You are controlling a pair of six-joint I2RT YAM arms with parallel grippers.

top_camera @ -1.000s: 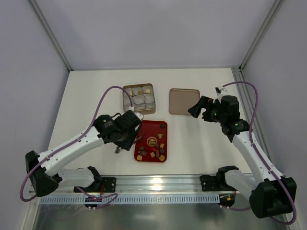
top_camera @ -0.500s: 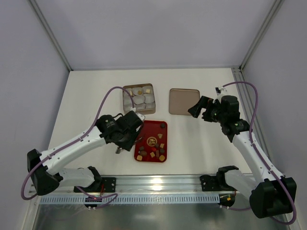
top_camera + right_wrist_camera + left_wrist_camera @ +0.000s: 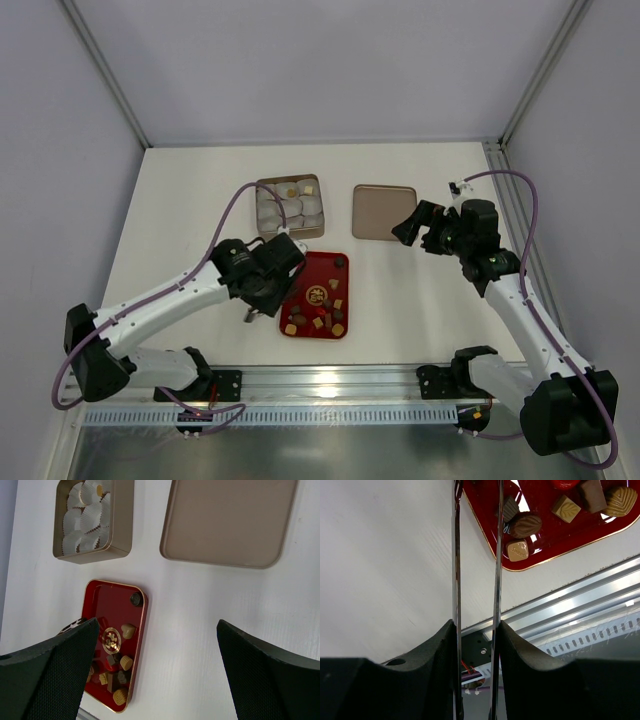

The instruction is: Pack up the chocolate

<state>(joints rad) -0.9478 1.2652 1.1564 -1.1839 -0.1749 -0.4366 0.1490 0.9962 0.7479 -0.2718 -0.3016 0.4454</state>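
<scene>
**Packing at an early stage: most pieces are lying on the tray**

The chocolate is sitting almost wholly on the red tray, bunched toward its near end. One dark round piece is lying alone at the far corner. The pieces are showing mixed shapes: a ribbed leaf form, small tan squares and darker blocks. All are looking smooth and moulded. The tray is presenting as glossy red with a thin gold rim and rounded corners.

Beyond the tray, the square golden tin is standing open, filled with whitish pleated paper cups. Only one or two cups are showing a tan piece; the others are appearing empty. By that evidence, the bulk of the packing is waiting to be done. The matte lid is lying flat beside the tin, apart from it, so closing is also outstanding.

The left claw is hovering at the tray's near-left corner. Its thin metal blades are standing parallel with a narrow gap, and nothing is showing between them. The right claw is hanging over the white table near the lid, spread wide and carrying nothing.
</scene>
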